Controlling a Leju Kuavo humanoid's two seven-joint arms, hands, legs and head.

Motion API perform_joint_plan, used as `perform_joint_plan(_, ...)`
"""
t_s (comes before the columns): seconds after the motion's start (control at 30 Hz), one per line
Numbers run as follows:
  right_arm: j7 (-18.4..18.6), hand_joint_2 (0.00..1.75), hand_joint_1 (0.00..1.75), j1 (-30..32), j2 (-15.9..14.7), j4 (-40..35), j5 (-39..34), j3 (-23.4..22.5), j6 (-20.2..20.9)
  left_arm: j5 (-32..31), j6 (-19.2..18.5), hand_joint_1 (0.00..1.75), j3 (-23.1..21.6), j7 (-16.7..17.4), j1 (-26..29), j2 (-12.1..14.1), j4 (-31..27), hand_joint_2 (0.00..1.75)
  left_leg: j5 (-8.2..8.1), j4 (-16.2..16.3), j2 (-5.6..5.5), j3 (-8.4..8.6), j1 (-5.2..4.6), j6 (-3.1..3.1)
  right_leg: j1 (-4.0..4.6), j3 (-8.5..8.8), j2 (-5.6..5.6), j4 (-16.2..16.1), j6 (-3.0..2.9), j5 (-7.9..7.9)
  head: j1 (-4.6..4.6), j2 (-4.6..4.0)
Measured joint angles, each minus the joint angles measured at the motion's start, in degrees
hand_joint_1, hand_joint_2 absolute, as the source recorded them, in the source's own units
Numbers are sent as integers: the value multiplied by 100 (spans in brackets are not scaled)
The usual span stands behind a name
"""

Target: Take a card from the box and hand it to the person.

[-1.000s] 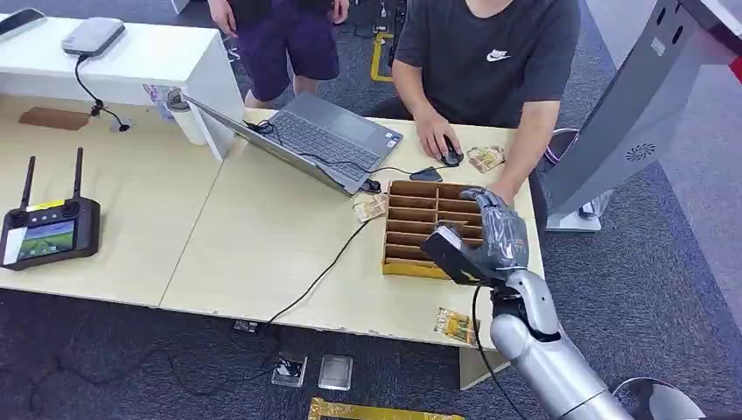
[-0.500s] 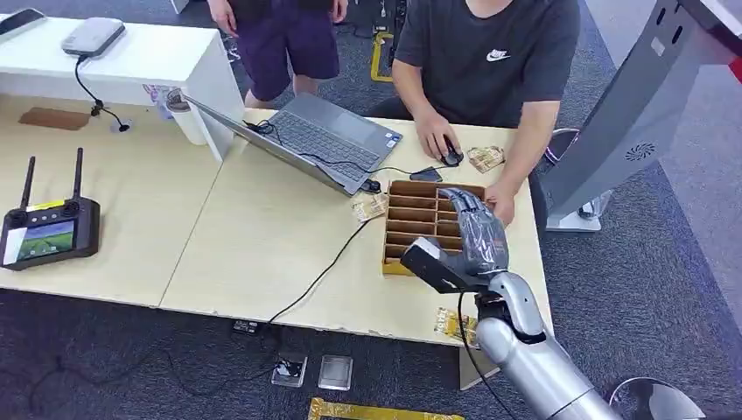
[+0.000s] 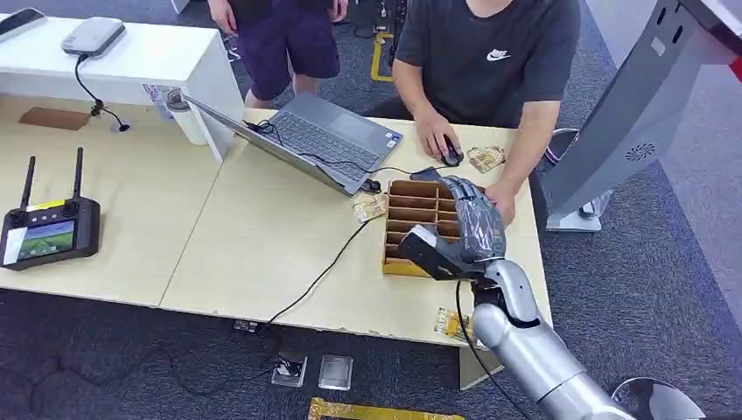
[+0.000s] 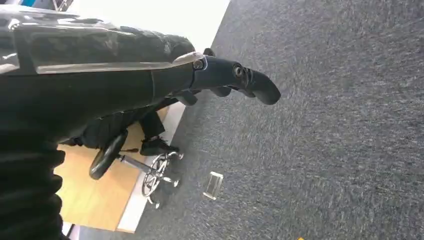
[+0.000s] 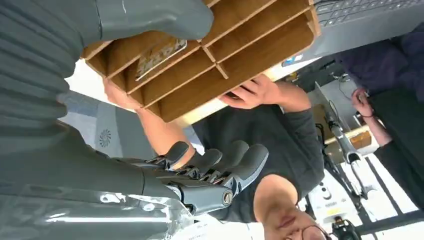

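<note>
The brown box (image 3: 418, 220) sits flat on the tabletop (image 3: 262, 236), split by dividers into two columns of shallow open slots. A patterned card (image 5: 159, 56) lies tilted in one slot. The person (image 3: 486, 52) sits just behind the box.

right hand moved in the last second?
Yes. The right hand has shifted leftward and slightly farther over the brown compartmented cardboard box, which stayed put on the table.
</note>
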Motion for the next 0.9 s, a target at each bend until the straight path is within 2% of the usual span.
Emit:
perform_joint_plan(0.73, 129, 175, 44, -66, -26, 525, -9, 0, 42, -55, -17, 0, -7, 0, 2, 0, 0, 175, 0, 0, 0, 0, 0, 0, 0, -1, 0, -1, 0, 0, 0, 0)
perform_joint_plan(0.8, 168, 175, 63, -67, -65, 667, -41, 0, -4, -79, -31, 0, -11, 0, 2, 0, 0, 175, 0, 0, 0, 0, 0, 0, 0, 0, 0, 0, 0, 0, 4, 0)
perform_joint_plan(0.9, 168, 175, 59, -69, -68, 721, -50, 0, -11, -83, -31, 0, -11, 0, 2, 0, 0, 175, 0, 0, 0, 0, 0, 0, 0, 0, 0, 0, 0, 0, 2, 0)
